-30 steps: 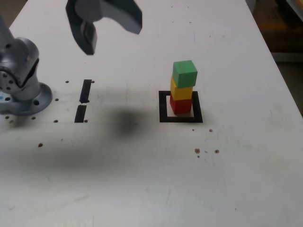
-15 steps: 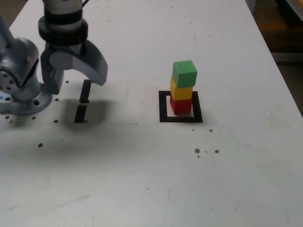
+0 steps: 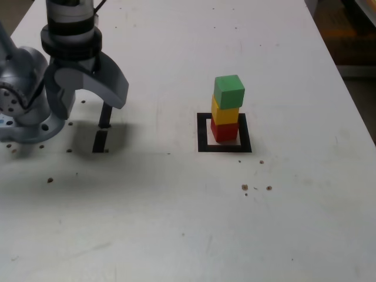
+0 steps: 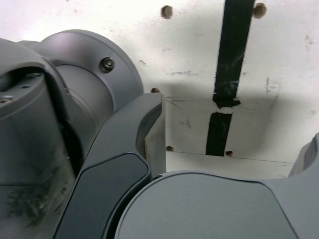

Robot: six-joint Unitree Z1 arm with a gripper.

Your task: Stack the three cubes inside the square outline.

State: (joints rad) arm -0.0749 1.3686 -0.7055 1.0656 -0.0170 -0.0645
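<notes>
In the exterior view the three cubes stand as one tower: the red cube (image 3: 224,131) at the bottom, the yellow cube (image 3: 225,111) on it, the green cube (image 3: 229,90) on top, turned a little. The red one rests inside the square outline (image 3: 203,131). My gripper (image 3: 88,100) hangs open and empty far to the exterior view's left, pointing down over the two black strips, well apart from the tower. The wrist view shows no cubes, but the jaws and the arm's base close up, and the white table with the black strips and screw holes.
Two short black strips (image 3: 104,120) (image 4: 230,59) lie end to end under the gripper. The arm's grey base (image 3: 26,97) stands at the exterior view's left edge. Small screw holes (image 3: 257,188) dot the white table (image 3: 176,223); its right edge drops off near the exterior view's right.
The gripper has come down and toward the exterior view's left, from high over the table to just above the black strips. The tower has not moved.
</notes>
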